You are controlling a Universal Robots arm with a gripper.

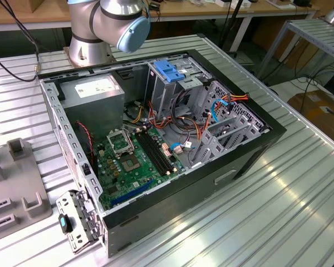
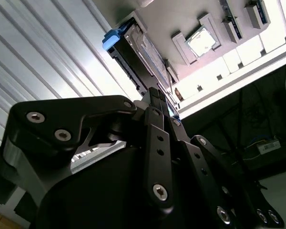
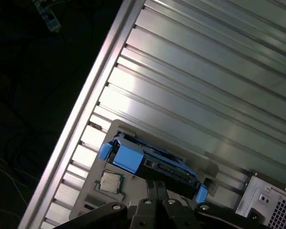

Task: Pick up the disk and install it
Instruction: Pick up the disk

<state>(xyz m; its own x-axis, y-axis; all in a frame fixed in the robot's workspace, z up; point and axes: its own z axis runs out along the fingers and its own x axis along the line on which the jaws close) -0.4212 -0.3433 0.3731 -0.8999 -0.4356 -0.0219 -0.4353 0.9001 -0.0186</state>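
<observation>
Black metal links of the end effector (image 2: pixel 157 93) converge to two slim tips that lie pressed together with nothing between them, as both wrist views (image 3: pixel 157 186) show. In those views the tips overlap the disk (image 3: pixel 157 168), a flat silver-grey hard drive with a bright blue plastic frame. Whether they actually touch it cannot be told.

The disk (image 2: pixel 138 52) stands on one long edge in a slot of a flat grey fixture plate (image 3: pixel 91 193), which lies on the ribbed aluminium worktop (image 3: pixel 205 71). Its long axis runs level with the worktop and parallel to the ribs. One end, the one carrying a chunky blue tab, points toward the worktop's edge; the other points toward the perforated grey corner of the computer case (image 3: pixel 271 205).

A small square silver processor chip (image 3: pixel 110 182) rests in a recess of the same plate, near the tabbed end of the disk.

In the exterior view, the open black computer case (image 1: pixel 250 150) lies on its side on the worktop, its green circuit board (image 1: pixel 133 167) exposed, with a blue plastic bracket (image 1: pixel 170 69) on top of its drive cage.
</observation>
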